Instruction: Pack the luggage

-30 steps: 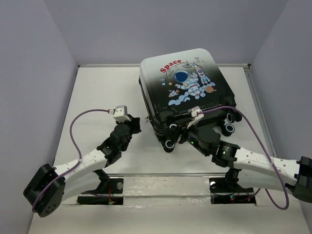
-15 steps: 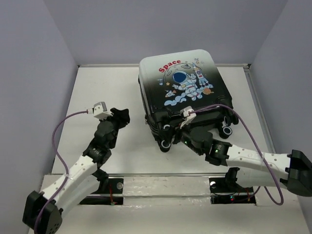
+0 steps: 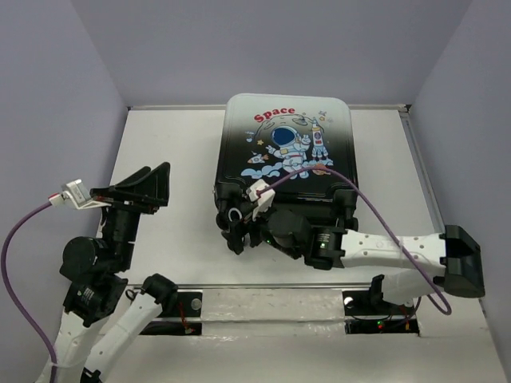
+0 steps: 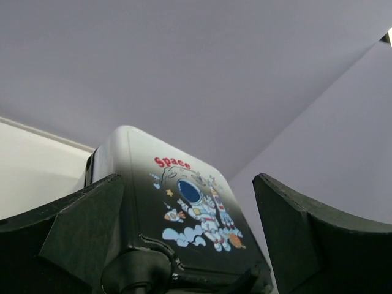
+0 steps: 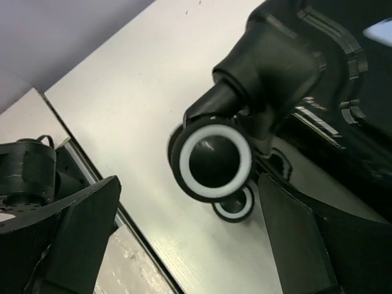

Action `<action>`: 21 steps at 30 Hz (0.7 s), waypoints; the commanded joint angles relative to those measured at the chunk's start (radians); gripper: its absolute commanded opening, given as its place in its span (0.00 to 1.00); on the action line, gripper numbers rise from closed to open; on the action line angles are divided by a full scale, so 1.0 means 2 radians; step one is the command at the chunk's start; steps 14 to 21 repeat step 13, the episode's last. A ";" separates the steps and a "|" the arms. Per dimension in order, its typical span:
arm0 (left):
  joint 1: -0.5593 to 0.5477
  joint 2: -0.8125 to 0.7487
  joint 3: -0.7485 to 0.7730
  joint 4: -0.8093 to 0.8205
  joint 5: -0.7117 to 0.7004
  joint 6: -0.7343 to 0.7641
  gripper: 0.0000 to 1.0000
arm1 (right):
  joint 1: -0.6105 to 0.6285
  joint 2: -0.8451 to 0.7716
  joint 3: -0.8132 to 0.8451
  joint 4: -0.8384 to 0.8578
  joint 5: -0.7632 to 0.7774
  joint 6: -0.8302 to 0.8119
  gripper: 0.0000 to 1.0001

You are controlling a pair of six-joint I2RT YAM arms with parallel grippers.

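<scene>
The luggage (image 3: 283, 155) lies flat and closed at the middle back of the table, astronaut and red "Space" print facing up, wheels toward me. My left gripper (image 3: 148, 185) is lifted off the table well to its left, open and empty. In the left wrist view the luggage (image 4: 184, 202) shows at a distance between the spread fingers (image 4: 79, 233). My right gripper (image 3: 233, 230) is open at the luggage's near left corner. In the right wrist view a black wheel with a white ring (image 5: 211, 159) hangs just ahead of the gap between the fingers (image 5: 306, 245), untouched.
The white table (image 3: 168, 152) is walled by grey panels at the back and sides. A metal rail (image 3: 271, 299) with both arm bases runs along the near edge. The right arm's purple cable (image 3: 359, 187) loops over the luggage's near end.
The luggage has swung round and slid left, now square to the table. My left arm has pulled back left and risen, its jaws opening. My right gripper followed the wheels leftward and opened wider.
</scene>
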 commanded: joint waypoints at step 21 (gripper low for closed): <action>0.001 -0.064 0.015 -0.150 0.009 0.085 0.99 | 0.002 -0.450 -0.127 -0.098 0.205 -0.039 1.00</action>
